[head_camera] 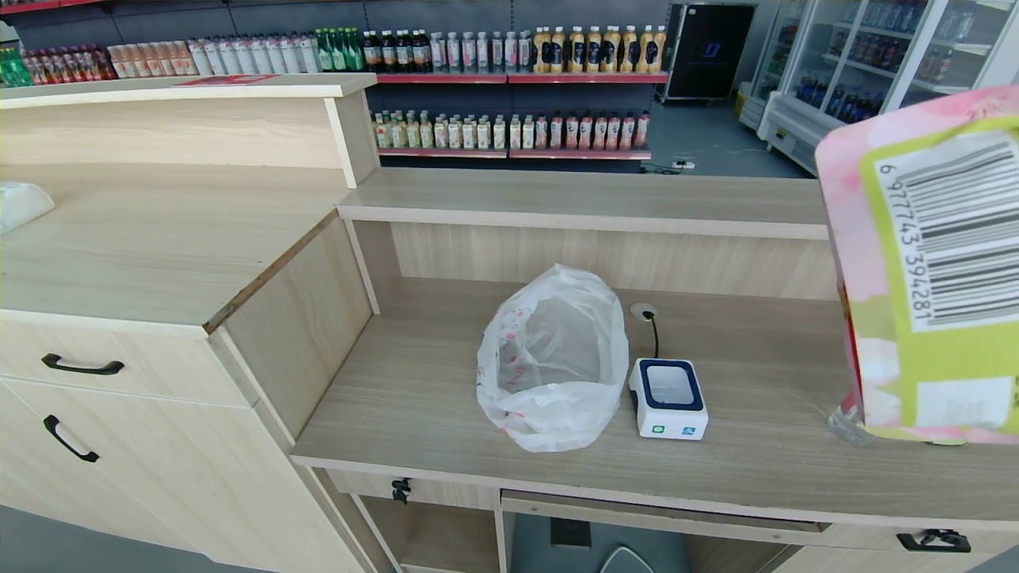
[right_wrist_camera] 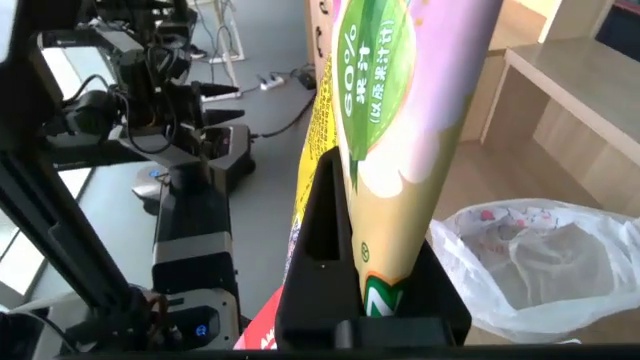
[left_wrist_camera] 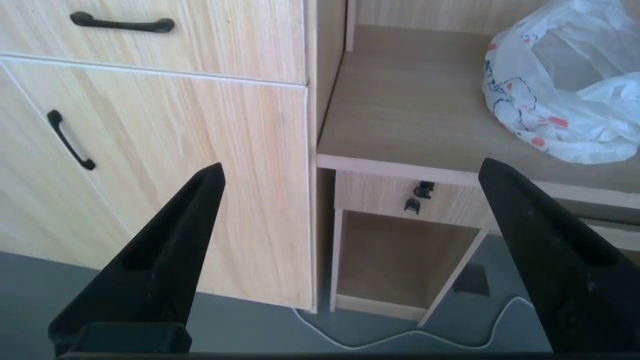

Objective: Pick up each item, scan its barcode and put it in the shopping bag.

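Observation:
A pink and green snack pouch (head_camera: 923,263) hangs high at the right of the head view, its barcode facing the camera. In the right wrist view my right gripper (right_wrist_camera: 385,275) is shut on the pouch (right_wrist_camera: 400,130), holding it upright well to the right of the white shopping bag (right_wrist_camera: 540,260). The bag (head_camera: 553,358) lies with its mouth open in the middle of the lower counter. The white barcode scanner (head_camera: 667,396) stands just to its right, window facing up. My left gripper (left_wrist_camera: 350,260) is open and holds nothing, low in front of the cabinet, left of the bag (left_wrist_camera: 570,80).
A raised counter (head_camera: 159,239) with drawers stands to the left, with a white object (head_camera: 20,203) at its far edge. A back ledge (head_camera: 581,203) borders the lower counter (head_camera: 756,446). Shelves of bottles (head_camera: 509,52) and fridges line the room behind.

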Controlling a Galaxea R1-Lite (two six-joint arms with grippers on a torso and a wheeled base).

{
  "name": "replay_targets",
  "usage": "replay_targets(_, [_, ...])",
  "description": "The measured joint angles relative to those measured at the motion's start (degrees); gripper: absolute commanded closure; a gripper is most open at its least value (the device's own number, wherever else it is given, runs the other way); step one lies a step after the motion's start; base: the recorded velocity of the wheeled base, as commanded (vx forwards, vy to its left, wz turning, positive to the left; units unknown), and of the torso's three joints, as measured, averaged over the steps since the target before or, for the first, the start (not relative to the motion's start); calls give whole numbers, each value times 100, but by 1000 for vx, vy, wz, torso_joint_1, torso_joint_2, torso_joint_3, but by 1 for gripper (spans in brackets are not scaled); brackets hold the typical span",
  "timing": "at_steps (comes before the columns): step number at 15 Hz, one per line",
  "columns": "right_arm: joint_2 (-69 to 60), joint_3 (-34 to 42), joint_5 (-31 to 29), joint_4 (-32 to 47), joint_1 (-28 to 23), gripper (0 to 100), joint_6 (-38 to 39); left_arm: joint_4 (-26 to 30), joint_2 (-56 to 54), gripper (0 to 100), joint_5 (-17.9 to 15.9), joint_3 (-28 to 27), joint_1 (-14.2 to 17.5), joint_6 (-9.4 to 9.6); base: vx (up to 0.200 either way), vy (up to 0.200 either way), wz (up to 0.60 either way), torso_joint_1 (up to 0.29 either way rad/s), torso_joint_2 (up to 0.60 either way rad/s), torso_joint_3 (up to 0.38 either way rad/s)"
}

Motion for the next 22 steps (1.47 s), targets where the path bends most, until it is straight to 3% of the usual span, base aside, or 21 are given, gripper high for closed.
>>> replay_targets(9, [-813,328,-670,13,234,100,249,0,0,0,2,0,0,0,0,0,0,0,0,0])
replay_targets(22, [-1172,634,-708,-7,230,100,244,0,0,0,2,0,0,0,0,0,0,0,0,0])
